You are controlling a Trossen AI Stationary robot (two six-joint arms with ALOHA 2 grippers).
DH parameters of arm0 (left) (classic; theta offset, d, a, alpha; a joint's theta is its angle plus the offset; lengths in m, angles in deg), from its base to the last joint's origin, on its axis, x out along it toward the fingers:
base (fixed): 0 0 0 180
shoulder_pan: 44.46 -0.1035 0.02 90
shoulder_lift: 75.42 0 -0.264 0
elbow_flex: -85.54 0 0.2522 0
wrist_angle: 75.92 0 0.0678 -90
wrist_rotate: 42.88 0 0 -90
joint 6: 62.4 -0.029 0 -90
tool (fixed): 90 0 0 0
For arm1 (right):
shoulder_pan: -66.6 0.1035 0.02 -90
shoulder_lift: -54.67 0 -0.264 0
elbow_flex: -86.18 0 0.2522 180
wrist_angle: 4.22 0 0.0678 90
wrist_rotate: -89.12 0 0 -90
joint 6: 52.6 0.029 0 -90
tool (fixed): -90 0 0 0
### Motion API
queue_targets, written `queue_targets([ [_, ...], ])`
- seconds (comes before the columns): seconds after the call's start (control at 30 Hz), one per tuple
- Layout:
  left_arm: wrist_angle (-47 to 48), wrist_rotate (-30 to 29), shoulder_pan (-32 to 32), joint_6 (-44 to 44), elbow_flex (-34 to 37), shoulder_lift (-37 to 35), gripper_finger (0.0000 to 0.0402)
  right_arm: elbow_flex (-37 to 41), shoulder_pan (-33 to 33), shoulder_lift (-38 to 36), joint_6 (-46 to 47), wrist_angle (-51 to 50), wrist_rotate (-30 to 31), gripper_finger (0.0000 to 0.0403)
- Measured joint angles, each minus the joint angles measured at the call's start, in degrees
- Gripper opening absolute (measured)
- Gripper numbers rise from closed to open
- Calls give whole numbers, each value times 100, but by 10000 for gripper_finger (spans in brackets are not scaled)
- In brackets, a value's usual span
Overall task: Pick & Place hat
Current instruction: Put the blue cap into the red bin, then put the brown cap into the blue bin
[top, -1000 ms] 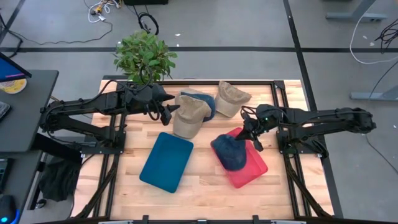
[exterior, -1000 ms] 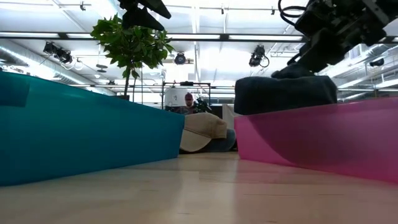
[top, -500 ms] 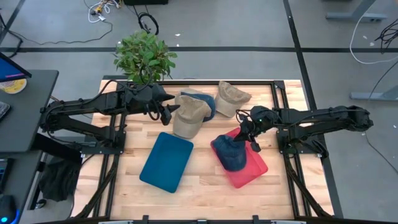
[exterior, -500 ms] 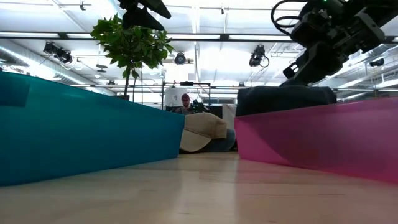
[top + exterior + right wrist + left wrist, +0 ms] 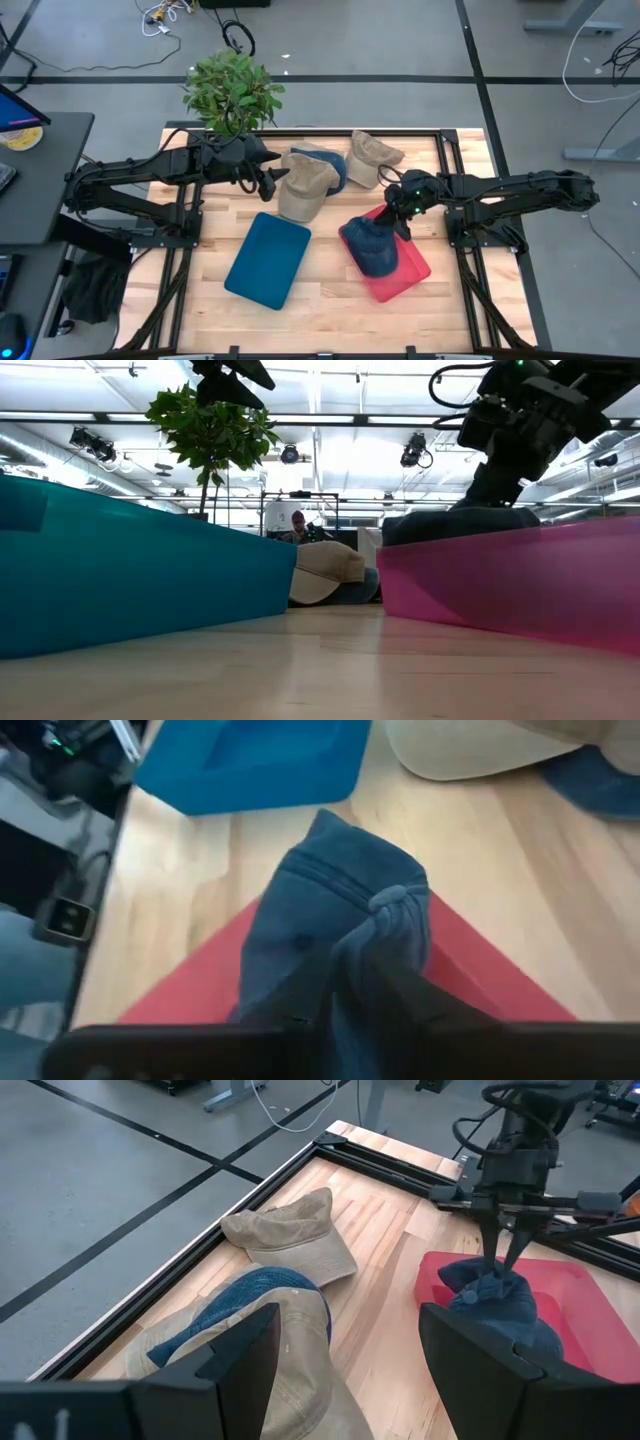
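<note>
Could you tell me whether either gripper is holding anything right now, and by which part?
The right gripper pinches the dark blue hat at a bunched fold on its crown, over the red tray. The left gripper holds nothing.

The dark blue hat (image 5: 372,245) sits crumpled in the red tray (image 5: 408,272), its top bunched up into a little knot and part of it standing above the tray's edge. Back near the far side of the table, a tan hat (image 5: 305,185) lies on top of a blue denim hat (image 5: 334,164), and a second tan hat (image 5: 372,158) rests just beside them, brim flat on the wood. The blue tray (image 5: 268,259) lies empty beside the red one, tilted at an angle.
</note>
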Motion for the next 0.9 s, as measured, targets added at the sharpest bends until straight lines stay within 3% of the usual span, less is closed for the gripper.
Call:
queue_targets([
  [0.33,0,0,0,-9,0,0,243,0,-55,0,1040,339,-184,159],
  [0.47,2,0,0,-15,0,0,243,0,-138,-2,1036,381,-504,183],
  [0.63,2,0,0,-22,0,0,243,0,-349,-59,2421,436,-539,184],
  [0.9,4,0,0,-223,0,0,243,0,-669,-395,3074,909,-805,154],
])
